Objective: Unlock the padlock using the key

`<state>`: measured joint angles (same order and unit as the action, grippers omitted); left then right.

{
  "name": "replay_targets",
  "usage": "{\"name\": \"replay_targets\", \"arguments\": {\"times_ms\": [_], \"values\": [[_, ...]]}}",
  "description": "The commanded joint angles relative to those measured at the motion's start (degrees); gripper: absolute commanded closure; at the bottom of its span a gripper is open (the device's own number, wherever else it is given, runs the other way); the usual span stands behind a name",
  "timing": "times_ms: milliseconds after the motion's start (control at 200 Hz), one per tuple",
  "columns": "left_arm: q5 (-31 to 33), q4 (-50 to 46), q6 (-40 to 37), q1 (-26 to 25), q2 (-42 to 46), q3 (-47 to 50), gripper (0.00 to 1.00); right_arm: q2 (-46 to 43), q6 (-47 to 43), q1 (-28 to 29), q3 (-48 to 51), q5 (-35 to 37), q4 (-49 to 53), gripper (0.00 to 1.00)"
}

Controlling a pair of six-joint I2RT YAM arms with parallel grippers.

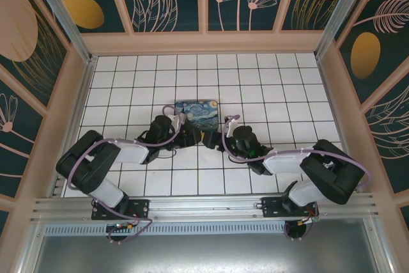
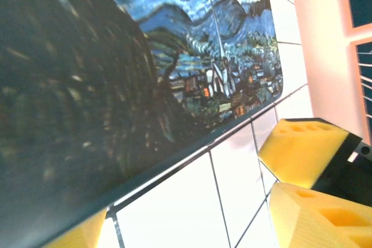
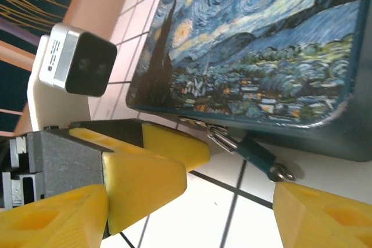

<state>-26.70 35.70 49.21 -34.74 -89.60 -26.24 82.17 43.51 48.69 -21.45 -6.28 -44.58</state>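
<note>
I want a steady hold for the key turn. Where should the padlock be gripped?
Probably pinch the padlock by its teal body, across the narrow sides, coming from the open tiles. Its silvery end sits against the edge of the box, which blocks the other side.

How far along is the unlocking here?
The key is already in the padlock: the padlock sits at the box's edge, apparently fastened. In hand: the left gripper and right gripper are open beside the box, holding nothing. Left: grip the key, then turn it.
</note>
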Motion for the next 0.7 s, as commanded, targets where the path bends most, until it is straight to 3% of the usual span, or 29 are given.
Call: {"name": "replay_targets", "arguments": {"times_ms": [0,165,525,696], "values": [[0.92,-1.59,0.11,-0.19,4.74,1.07,0.16,3.04,2.04,0.53,-0.10,0.13,-4.62,0.26],[5.08,-6.24,0.63,-0.19,10.11,0.81,0.01,6.18,1.47,-0.76,-3.08,0.05,-4.08,0.26],[10.33,-13.72,-0.09,0.94,12.24,-4.06,0.01,14.21,-0.69,-6.53,-14.40,-3.18,1.46,0.27],[11.05,-15.36,-0.98,3.06,11.66,-5.97,0.01,11.67,-0.84,-6.50,-10.68,-5.23,-3.24,0.30]]}}
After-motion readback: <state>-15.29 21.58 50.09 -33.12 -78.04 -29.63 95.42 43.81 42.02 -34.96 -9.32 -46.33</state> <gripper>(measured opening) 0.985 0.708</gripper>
